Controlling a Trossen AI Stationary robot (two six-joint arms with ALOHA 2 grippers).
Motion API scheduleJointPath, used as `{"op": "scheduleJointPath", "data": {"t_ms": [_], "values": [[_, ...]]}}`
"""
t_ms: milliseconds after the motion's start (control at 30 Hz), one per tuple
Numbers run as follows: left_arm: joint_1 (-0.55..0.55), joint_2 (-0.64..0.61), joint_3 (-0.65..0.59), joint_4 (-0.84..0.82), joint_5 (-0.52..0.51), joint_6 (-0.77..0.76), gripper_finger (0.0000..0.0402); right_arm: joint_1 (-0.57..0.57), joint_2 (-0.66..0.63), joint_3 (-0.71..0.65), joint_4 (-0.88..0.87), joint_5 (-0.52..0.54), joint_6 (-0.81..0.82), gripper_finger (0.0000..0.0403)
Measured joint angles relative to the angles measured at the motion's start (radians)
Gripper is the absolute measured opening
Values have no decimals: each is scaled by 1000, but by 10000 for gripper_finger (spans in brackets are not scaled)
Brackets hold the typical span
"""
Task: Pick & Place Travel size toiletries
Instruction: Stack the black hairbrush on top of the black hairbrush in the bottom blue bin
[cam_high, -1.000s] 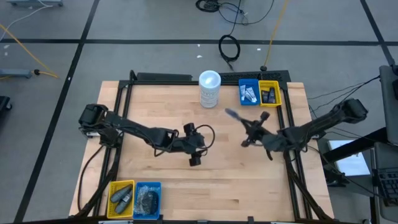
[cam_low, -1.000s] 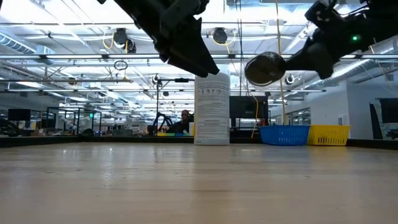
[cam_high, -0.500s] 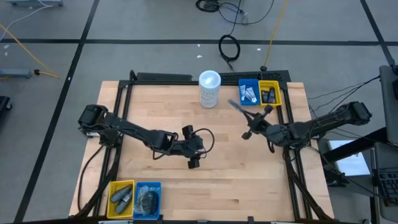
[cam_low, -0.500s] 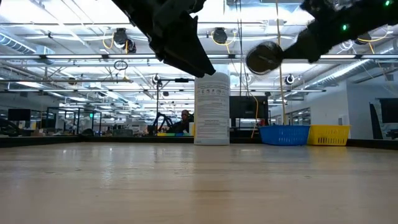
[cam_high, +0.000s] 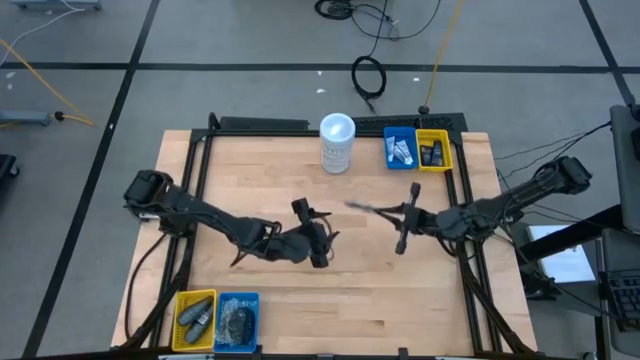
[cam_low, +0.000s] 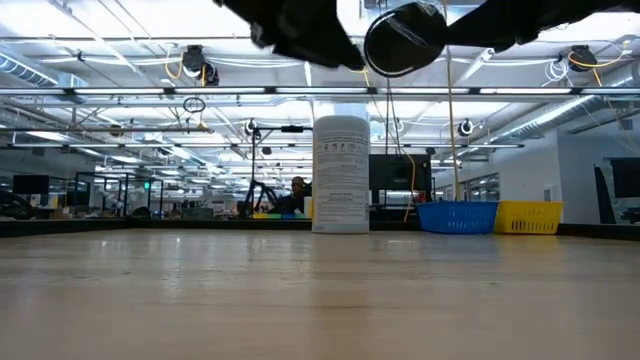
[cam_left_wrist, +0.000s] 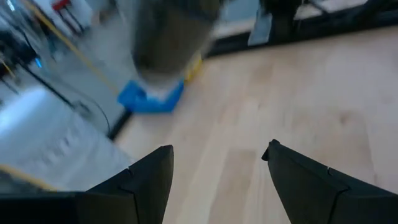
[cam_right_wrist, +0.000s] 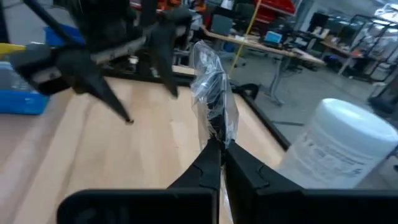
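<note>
Right gripper holds a clear-wrapped bundle above mid-worktop

The right gripper (cam_right_wrist: 217, 152) has its jaws pinched on a clear-wrapped bundle (cam_right_wrist: 211, 102), raised above the worktop (cam_high: 250, 180) just toward 3 o'clock of centre. The left gripper (cam_left_wrist: 217, 165) hangs near centre, at 9 o'clock of the right one, jaws wide and empty. The canister (cam_high: 337, 142) stands at 12 o'clock. More toiletries lie in the bins at 1 o'clock (cam_high: 418, 149) and at 7 o'clock (cam_high: 217, 320)
</note>
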Motion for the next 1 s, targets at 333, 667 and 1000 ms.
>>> {"op": "scheduleJointPath", "data": {"t_ms": [333, 667, 1000], "values": [[-39, -62, 0, 103, -18, 121, 255, 61, 60, 0, 170, -167, -17, 0], [-31, -68, 1, 159, 218, 159, 253, 62, 139, 0, 268, -207, -34, 0], [-29, -68, 1, 173, 267, 150, 69, 62, 141, 0, 278, -210, -34, 0]]}}
